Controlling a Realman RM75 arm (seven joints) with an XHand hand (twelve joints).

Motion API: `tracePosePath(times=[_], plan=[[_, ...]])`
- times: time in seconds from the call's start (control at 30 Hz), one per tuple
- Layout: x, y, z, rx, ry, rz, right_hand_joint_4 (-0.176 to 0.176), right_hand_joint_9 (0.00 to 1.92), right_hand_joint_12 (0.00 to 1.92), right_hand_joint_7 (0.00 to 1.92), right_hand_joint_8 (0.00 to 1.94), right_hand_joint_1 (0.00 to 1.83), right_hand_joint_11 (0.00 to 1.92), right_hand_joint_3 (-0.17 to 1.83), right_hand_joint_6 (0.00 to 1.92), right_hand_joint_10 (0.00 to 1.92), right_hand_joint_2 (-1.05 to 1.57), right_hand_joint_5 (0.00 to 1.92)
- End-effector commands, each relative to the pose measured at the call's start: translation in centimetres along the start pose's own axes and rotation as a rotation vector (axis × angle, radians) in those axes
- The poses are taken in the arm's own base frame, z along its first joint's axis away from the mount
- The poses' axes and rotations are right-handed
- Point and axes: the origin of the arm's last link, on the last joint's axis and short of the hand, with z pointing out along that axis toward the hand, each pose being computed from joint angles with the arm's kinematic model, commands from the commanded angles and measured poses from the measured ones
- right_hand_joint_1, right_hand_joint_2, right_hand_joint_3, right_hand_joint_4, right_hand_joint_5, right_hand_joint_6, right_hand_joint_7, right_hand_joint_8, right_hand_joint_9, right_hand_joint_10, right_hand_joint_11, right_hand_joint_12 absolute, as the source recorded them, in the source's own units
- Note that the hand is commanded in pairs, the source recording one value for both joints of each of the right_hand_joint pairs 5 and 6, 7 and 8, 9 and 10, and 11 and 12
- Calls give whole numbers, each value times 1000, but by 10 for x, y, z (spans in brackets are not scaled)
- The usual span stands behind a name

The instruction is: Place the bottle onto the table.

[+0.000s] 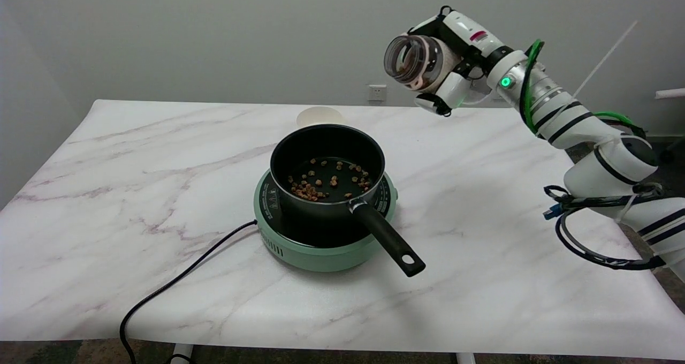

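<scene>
Head view shows the bottle (415, 61) high in the air over the far right part of the desk (134, 192), lying nearly on its side with its open mouth turned toward the camera and to the left. The right hand (449, 67) holds it, fingers (448, 91) wrapped around its body from behind and below.

Brown pieces appear to remain inside, so with the mouth uncapped and the bottle tilted, any dip of the mouth on the way down could spill them onto the desk. Set down at this angle, it would likely tip or roll; it needs righting first. A low path leftward risks clipping the pot (326, 166) on the green cooker (321, 246), or its handle (388, 238).

Much of the bottle's base is hidden by the hand, so the firmness of the grip cannot be judged. A pale round object (319, 116) beyond the pot is partly hidden, possibly a lid.
</scene>
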Motion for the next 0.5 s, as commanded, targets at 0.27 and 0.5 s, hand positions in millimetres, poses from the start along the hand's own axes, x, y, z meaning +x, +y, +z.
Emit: tracePosePath(times=[0.27, 0.5], plan=[[6, 65, -28, -126, 133, 608, 0, 1181, 1007, 1227, 1227, 1519, 1007, 1570, 1251, 1181, -126, 1251], [2, 79, -36, -126, 161, 689, 0, 1199, 1029, 1256, 1256, 1518, 1029, 1503, 1290, 1199, -45, 1290]])
